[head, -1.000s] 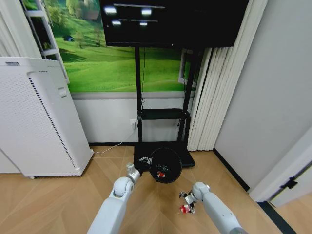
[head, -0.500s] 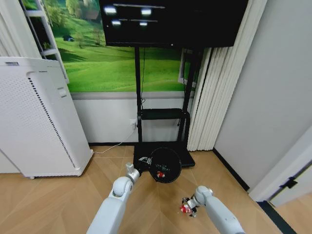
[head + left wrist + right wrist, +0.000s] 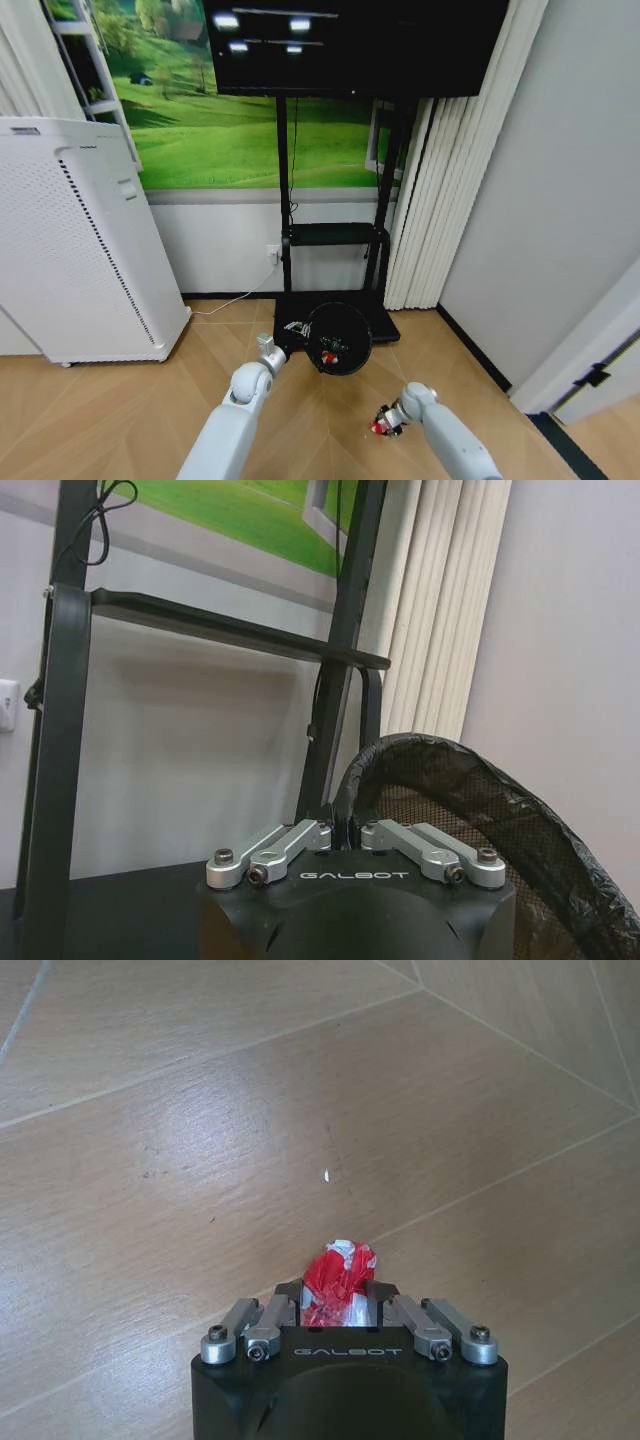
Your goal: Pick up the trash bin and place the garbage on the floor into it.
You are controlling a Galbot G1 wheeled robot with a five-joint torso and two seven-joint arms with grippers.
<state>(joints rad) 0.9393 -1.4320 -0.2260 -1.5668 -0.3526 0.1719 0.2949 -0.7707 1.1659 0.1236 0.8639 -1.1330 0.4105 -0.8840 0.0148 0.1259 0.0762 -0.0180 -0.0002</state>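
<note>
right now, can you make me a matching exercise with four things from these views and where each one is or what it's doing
Things:
1. trash bin
2. red-and-white piece
3. left gripper
4. white appliance

Places or states:
A. pinched between the right gripper's fingers, above the wooden floor
B. standing on the floor at the robot's left, by the wall
C. closed on the bin's bag-lined rim
D. held up in front of the TV stand, with a red-and-white item inside

Pairs: 1-D, 2-A, 3-C, 4-B
</note>
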